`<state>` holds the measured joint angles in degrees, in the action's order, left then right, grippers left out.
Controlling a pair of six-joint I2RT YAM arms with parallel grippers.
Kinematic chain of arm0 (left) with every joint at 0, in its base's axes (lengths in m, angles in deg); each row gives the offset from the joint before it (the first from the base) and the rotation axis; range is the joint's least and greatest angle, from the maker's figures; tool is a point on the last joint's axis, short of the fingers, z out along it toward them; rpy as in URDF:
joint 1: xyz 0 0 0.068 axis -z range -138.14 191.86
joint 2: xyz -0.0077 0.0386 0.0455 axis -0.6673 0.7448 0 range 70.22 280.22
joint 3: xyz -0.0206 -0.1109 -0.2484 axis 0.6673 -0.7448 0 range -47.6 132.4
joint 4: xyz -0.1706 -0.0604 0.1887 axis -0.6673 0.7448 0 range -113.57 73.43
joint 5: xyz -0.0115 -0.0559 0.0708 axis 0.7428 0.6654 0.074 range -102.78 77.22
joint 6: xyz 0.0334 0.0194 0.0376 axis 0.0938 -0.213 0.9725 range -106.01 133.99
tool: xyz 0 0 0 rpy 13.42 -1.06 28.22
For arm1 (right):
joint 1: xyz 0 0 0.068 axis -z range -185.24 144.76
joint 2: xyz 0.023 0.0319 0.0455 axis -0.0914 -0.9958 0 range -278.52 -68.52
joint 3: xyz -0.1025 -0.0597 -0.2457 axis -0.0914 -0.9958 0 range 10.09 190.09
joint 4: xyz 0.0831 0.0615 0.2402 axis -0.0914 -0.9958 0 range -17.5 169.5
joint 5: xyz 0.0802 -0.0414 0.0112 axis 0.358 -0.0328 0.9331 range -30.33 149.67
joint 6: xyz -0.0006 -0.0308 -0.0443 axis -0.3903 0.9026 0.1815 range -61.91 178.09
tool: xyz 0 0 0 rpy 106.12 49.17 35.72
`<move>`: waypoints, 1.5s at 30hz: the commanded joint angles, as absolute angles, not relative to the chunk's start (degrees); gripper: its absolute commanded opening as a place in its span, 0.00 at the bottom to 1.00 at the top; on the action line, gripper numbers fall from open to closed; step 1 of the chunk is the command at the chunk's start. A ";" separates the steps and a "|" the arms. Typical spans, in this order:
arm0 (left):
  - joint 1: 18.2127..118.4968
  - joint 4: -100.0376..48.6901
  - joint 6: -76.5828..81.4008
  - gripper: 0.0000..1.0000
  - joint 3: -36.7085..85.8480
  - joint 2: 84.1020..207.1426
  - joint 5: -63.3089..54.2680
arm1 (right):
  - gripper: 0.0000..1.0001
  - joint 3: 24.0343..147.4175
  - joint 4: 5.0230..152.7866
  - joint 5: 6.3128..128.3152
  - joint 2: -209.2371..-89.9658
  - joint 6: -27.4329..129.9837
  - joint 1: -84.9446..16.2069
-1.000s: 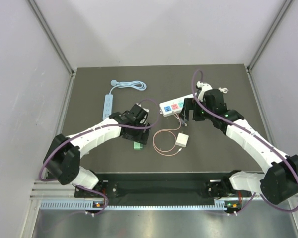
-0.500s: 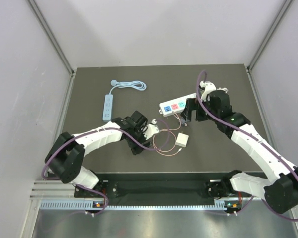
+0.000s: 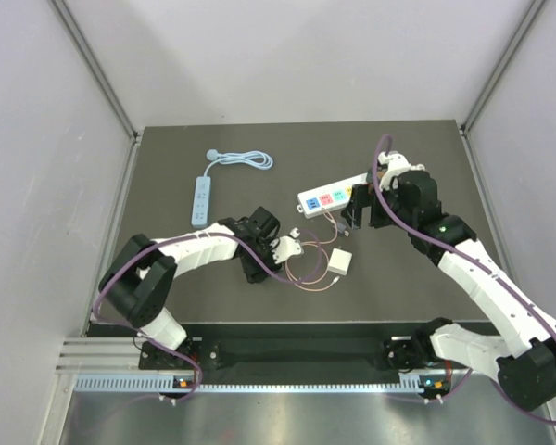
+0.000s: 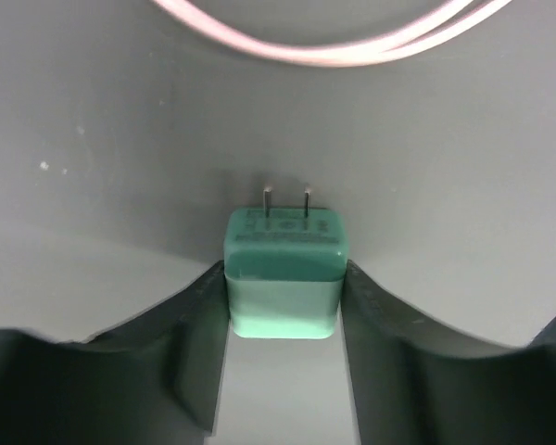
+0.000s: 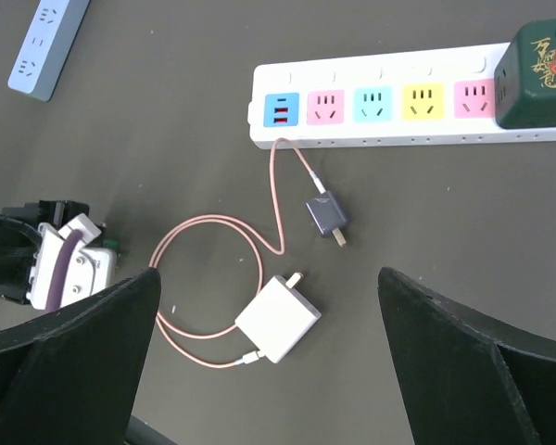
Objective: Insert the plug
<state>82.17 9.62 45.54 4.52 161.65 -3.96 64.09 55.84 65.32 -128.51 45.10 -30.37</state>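
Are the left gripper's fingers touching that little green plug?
Touching. The left wrist view shows the green plug sitting between the fingers, both pressed against its sides with no gap.

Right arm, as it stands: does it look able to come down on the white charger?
Probably yes. The right gripper hangs open above the table, and the white charger lies uncovered there. Only the pink cable loops beside it and ends loose by its near end.

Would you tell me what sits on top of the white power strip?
A dark green adapter sits on the power strip beyond the coloured sockets, and a pink cable reaches its edge by the blue USB panel. Whatever socket lies under the adapter is covered.
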 commanded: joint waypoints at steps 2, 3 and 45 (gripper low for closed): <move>81.23 11.14 44.50 0.40 9.52 164.17 2.67 | 1.00 64.50 56.39 63.98 -126.18 45.53 -30.82; 81.06 11.93 43.44 0.21 11.18 164.43 5.12 | 1.00 64.32 56.12 63.72 -125.92 45.09 -30.82; 77.98 -44.76 -92.01 0.00 1.36 136.67 0.14 | 0.58 56.40 113.07 39.98 -131.62 66.44 -60.26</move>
